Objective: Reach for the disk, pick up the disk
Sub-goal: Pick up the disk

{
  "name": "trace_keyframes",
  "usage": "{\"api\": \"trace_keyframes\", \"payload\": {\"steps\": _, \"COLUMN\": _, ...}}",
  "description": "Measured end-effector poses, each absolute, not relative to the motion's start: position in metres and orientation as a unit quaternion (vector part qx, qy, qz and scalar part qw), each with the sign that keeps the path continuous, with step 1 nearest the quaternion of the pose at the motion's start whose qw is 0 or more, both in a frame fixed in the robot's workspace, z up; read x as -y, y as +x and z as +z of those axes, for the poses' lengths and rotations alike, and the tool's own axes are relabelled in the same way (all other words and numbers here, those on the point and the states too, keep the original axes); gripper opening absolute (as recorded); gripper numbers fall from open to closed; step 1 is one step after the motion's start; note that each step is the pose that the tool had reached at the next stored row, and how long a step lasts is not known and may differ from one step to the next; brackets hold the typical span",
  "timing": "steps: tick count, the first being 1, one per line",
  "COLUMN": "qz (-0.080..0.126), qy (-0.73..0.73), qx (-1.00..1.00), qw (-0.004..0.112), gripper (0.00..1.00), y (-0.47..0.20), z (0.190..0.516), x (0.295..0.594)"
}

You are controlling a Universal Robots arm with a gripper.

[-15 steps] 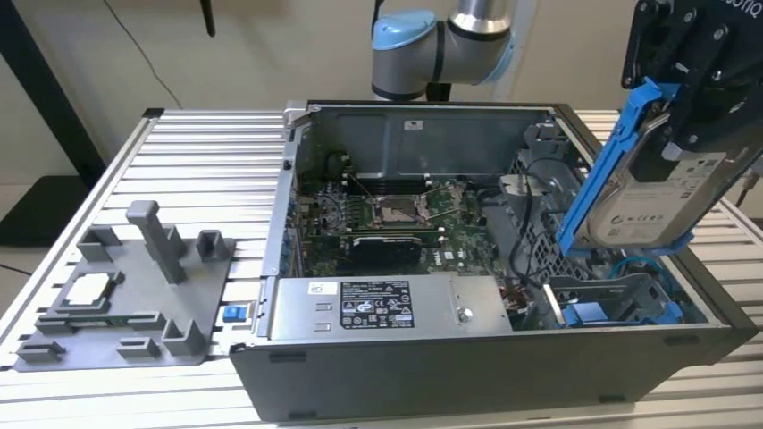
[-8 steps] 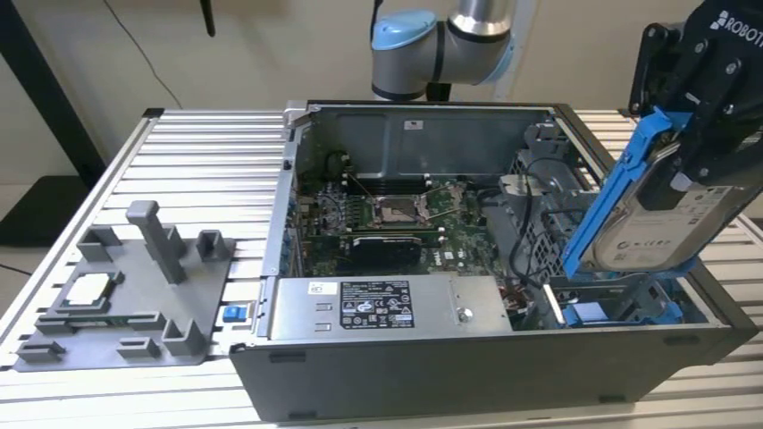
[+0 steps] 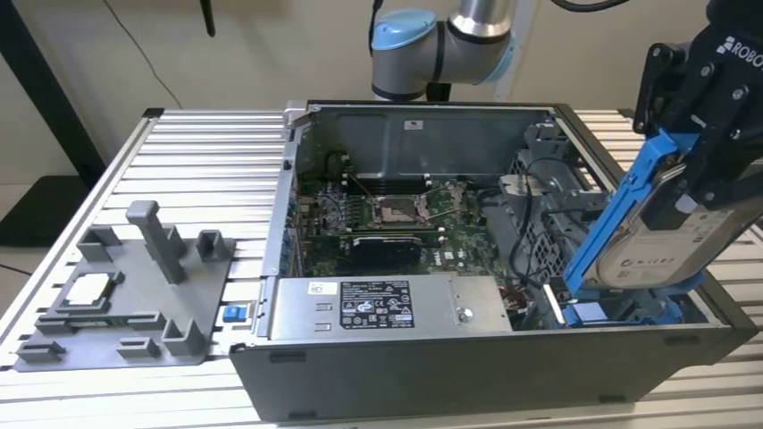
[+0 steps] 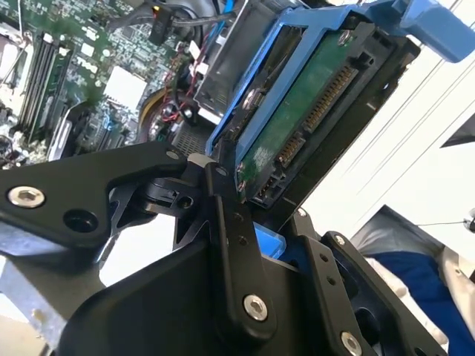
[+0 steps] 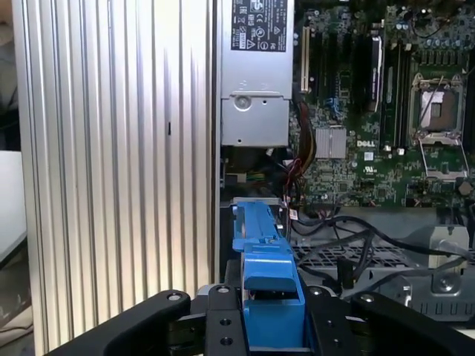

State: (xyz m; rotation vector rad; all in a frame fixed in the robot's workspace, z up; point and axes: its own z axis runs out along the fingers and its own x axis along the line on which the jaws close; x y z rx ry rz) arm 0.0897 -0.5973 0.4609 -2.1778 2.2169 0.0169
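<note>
The disk (image 3: 662,241) is a silver drive with a white label in bright blue rails. It hangs tilted, almost on edge, above the open computer case's end at the exterior view's right. My gripper (image 3: 701,170) is shut on its upper part. In the second wrist view the disk's (image 4: 312,119) green circuit-board side and connector face the camera, and a black finger (image 4: 230,245) presses against the blue rail. In the first wrist view the disk's blue rail (image 5: 263,259) stands clamped between the two black fingers of the gripper (image 5: 271,304).
The open computer case (image 3: 477,375) lies on a slatted aluminium table (image 3: 203,152), holding a motherboard (image 3: 381,210), a power supply (image 3: 381,304) and a drive cage with cables (image 3: 560,232) below the disk. A grey fixture (image 3: 120,286) with a small white-topped chip lies at the exterior view's left.
</note>
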Motion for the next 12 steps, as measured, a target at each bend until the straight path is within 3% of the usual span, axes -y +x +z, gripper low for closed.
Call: {"api": "trace_keyframes", "payload": {"steps": 12, "qz": 0.005, "qy": -0.701, "qx": -0.713, "qw": 0.017, "gripper": 0.00, "y": 0.0904, "z": 0.4581, "x": 0.5975}}
